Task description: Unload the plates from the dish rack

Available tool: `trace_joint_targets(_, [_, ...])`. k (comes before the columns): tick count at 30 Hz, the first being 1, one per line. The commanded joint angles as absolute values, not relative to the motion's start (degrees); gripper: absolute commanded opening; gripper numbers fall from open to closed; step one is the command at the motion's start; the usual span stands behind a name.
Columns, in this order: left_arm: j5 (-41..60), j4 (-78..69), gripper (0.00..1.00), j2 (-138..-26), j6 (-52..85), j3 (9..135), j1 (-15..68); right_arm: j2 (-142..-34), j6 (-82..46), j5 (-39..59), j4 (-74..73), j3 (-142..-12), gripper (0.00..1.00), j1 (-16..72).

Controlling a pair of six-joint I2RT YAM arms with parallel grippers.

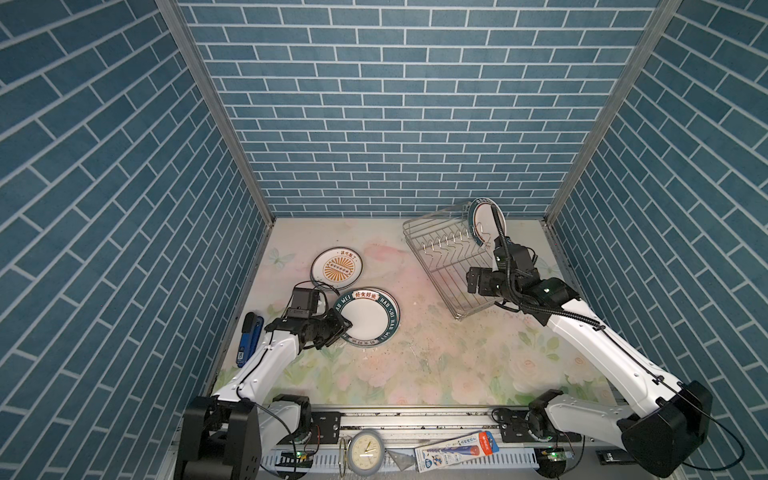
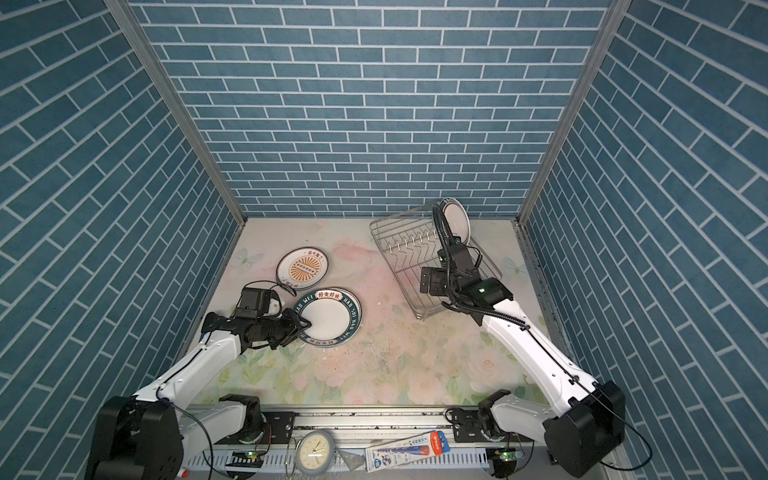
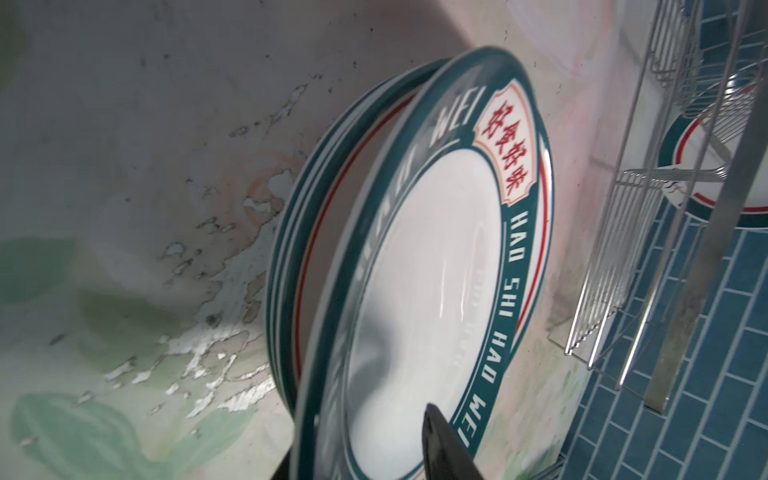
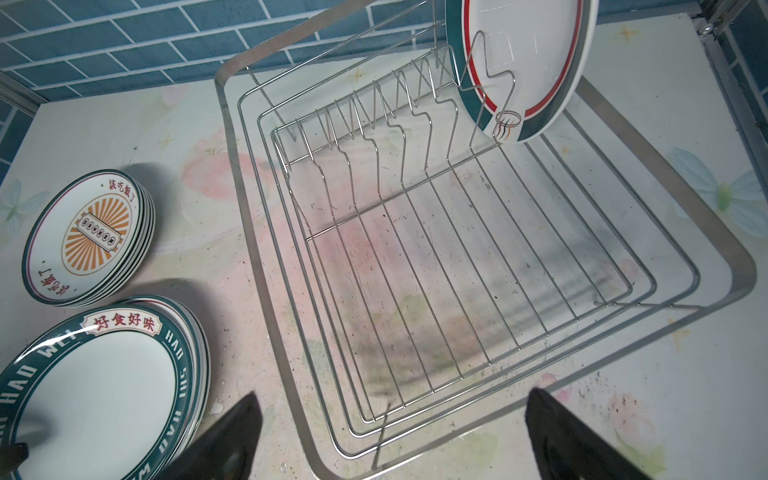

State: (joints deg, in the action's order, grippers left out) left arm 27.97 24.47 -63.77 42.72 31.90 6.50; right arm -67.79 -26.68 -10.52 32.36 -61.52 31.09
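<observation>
The silver wire dish rack (image 1: 429, 270) (image 2: 393, 270) (image 4: 235, 174) stands at the back right. One green-rimmed plate (image 1: 486, 220) (image 2: 457, 220) (image 4: 523, 62) stands upright at its far end; the other prongs are bare. Two stacks of plates lie on the left: a sunburst stack (image 1: 337, 268) (image 4: 89, 237) and, nearer, a green lettered stack (image 1: 368, 316) (image 2: 328, 316) (image 3: 424, 270). My left gripper (image 1: 347, 324) (image 3: 357, 440) is at the lettered stack's left rim, closed on the top plate's edge, holding it tilted up off the stack. My right gripper (image 1: 478, 282) (image 4: 392, 397) hangs open over the rack's near corner, holding nothing.
Blue brick walls close in the floral table (image 1: 415, 353) on three sides. A blue tool (image 1: 249, 338) lies by the left wall. Along the front rail are a small grey clock (image 1: 365, 451) and a packaged pen (image 1: 457, 451).
</observation>
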Motion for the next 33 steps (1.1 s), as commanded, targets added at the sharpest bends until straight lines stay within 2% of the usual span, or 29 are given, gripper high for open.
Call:
trace_joint_targets(1, [25.3,29.5,0.48,-64.2,38.1,35.4,6.4,-67.0,-25.3,-9.1,30.9,-59.7,0.99,30.9])
trace_joint_targets(4, [23.2,32.3,0.51,-65.6,36.3,36.9,6.4,-67.2,-25.3,-8.9,30.2,-59.5,0.99,30.9])
trace_joint_targets(20, [20.3,35.9,0.56,-71.8,31.6,43.4,7.1,-67.2,-24.2,-8.3,29.6,-58.5,0.99,30.1])
trace_joint_targets(25, [20.0,36.5,0.71,-68.5,32.1,43.8,7.1,-67.8,-22.8,-9.3,30.1,-59.9,0.99,28.7])
trace_joint_targets(30, [19.0,37.3,0.99,-63.8,32.7,44.8,7.1,-71.1,-18.2,-12.1,30.4,-64.9,0.99,23.5])
trace_joint_targets(33, [19.4,37.2,0.99,-63.3,32.5,45.7,7.1,-76.3,-14.5,-11.8,30.6,-70.5,0.99,19.6])
